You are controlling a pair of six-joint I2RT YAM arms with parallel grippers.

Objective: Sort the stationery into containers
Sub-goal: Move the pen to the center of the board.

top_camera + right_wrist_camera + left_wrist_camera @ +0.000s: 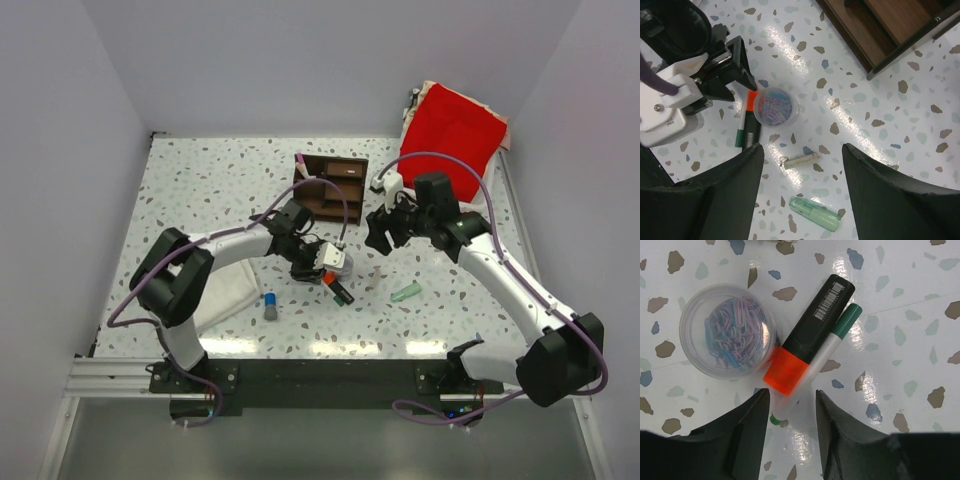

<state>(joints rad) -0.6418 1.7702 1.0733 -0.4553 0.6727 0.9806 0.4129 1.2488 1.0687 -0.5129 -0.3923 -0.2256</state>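
The highlighter [807, 335] is lying flat on the speckled table [900, 390], with a black body, a barcode label and an orange end, and a pale pen [832, 342] with a green cap is lying against its side. Just beside the orange end a clear round pot [727, 330] of blue and pink paper clips is standing. The brown wooden organizer [335, 185] is standing further back on the table, apart from them. The left gripper [792, 400] is standing about half open, its two black fingers [747, 435] reaching on either side of the orange end and the pen tip; I cannot tell if they are pressing yet. The right gripper [802, 147] is hanging wide open and holding nothing
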